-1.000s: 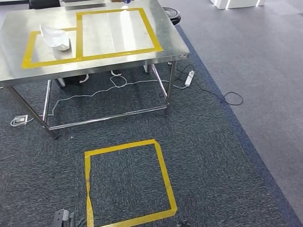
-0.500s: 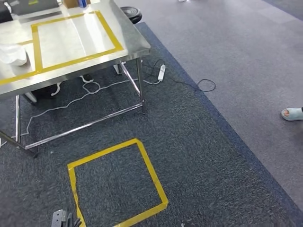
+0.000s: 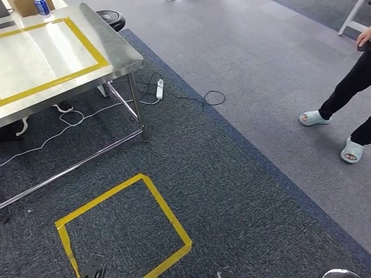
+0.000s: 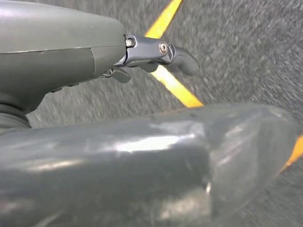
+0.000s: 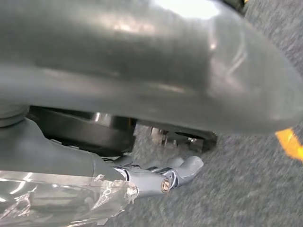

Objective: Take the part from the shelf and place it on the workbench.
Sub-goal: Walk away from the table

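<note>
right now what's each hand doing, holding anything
Left hand: holds nothing, fingers apart, open above the carpet.
Right hand: nothing seen in it, but open or closed cannot be told.

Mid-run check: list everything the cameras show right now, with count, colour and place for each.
workbench: one, bare steel on steel legs, upper left of the head view
taped rectangle: one, yellow, on the workbench top
can: one, blue, far edge of the workbench
cardboard box: one, brown, beside the can
stool: one, black, behind the workbench corner
power strip: one, white, on the carpet near the workbench leg, with cables
floor square: one, yellow tape, on the dark carpet
person: one, dark trousers, pale slippers, at right
left hand: grey, over the carpet, holds nothing
right hand: grey, over the carpet, holds nothing
</note>
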Tool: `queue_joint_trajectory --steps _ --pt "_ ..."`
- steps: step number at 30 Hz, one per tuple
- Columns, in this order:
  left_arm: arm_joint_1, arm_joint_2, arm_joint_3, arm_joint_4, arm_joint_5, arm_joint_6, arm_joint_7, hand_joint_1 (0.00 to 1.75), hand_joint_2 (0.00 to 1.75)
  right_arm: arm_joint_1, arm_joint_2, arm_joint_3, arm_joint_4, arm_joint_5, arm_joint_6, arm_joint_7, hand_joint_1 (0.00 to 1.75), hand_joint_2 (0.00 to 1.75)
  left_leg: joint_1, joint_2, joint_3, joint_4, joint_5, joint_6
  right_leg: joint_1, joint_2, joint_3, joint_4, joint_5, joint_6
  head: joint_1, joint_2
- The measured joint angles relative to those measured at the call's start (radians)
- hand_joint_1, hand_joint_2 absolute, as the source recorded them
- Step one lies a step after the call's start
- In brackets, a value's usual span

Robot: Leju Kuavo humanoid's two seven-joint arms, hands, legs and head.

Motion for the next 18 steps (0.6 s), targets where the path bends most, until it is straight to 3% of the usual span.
queue_joint_trajectory --steps 2,4,5,7,9,11,13,15,17,18 --pt "0.005 0.0 -0.035 0.0 -0.012 0.009 0.024 0.0 0.0 -0.005 -0.002 0.0 0.001 0.001 -0.005 -0.012 0.0 0.0 -0.003 0.03 0.001 0.0 -0.001 0.007 0.003 -0.067 -0.056 0.124 -0.068 0.01 0.008 0.0" --pt "0.011 0.0 -0.056 0.0 -0.015 0.006 0.039 0.0 0.0 -0.01 -0.005 0.0 0.002 0.002 -0.005 -0.018 0.0 0.0 -0.006 0.064 0.003 0.0 -0.004 0.008 0.003 -0.09 -0.106 0.238 -0.112 0.015 0.008 0.0" --pt "0.012 0.0 -0.063 0.0 -0.017 0.001 0.043 0.0 0.0 -0.011 -0.006 0.0 0.003 0.002 -0.005 -0.018 0.0 0.0 -0.006 0.079 0.005 0.0 -0.006 0.007 0.003 -0.095 -0.107 0.247 -0.107 0.015 0.009 0.0" --pt "0.012 0.001 -0.076 0.0 -0.026 -0.01 0.041 0.0 0.0 -0.009 -0.007 0.0 0.003 0.001 -0.005 -0.014 0.0 0.0 -0.007 0.105 0.013 0.0 -0.011 0.003 0.003 -0.114 -0.044 0.143 -0.048 0.012 0.009 0.0" --pt "0.012 0.002 -0.09 0.0 -0.036 -0.014 0.025 0.0 0.0 -0.004 -0.006 0.0 0.004 -0.001 -0.005 -0.009 0.0 0.0 -0.012 0.124 0.021 0.001 -0.018 -0.005 0.007 -0.156 0.03 0.01 -0.003 0.003 0.008 0.0" --pt "0.013 0.004 -0.103 0.0 -0.047 -0.001 -0.008 0.0 0.0 0.001 -0.006 0.0 0.005 -0.006 -0.005 -0.01 0.0 0.0 -0.019 0.141 0.024 0.001 -0.022 -0.013 0.012 -0.17 0.05 -0.033 0.002 -0.011 0.007 0.0" --pt "0.01 0.005 -0.114 0.0 -0.052 0.013 -0.044 0.0 0.0 0.003 -0.006 0.0 0.005 -0.007 -0.005 -0.015 0.0 0.0 -0.02 0.153 0.026 0.0 -0.025 -0.022 0.011 -0.145 0.044 -0.036 0.006 -0.025 0.007 0.0" --pt "0.006 0.006 -0.119 0.0 -0.036 -0.006 -0.057 0.0 0.0 0.002 -0.004 0.0 0.005 -0.003 -0.006 -0.018 0.0 0.0 -0.017 0.115 0.014 0.032 -0.051 -0.031 0.006 -0.122 0.044 -0.043 0.011 -0.038 0.004 0.0" --pt "0.007 0.008 -0.118 0.0 -0.008 -0.051 -0.057 0.0 0.0 -0.001 -0.002 0.0 0.005 0.002 -0.006 -0.018 0.0 0.0 -0.015 0.059 -0.04 0.144 -0.111 -0.034 0.004 -0.099 0.046 -0.046 0.013 -0.045 0.0 0.0" --pt "0.01 0.008 -0.116 0.0 0.003 -0.071 -0.058 0.0 0.0 -0.002 -0.001 0.0 0.005 0.003 -0.006 -0.016 0.0 0.0 -0.016 0.047 -0.077 0.215 -0.14 -0.034 0.004 -0.085 0.045 -0.046 0.014 -0.047 -0.001 0.0"
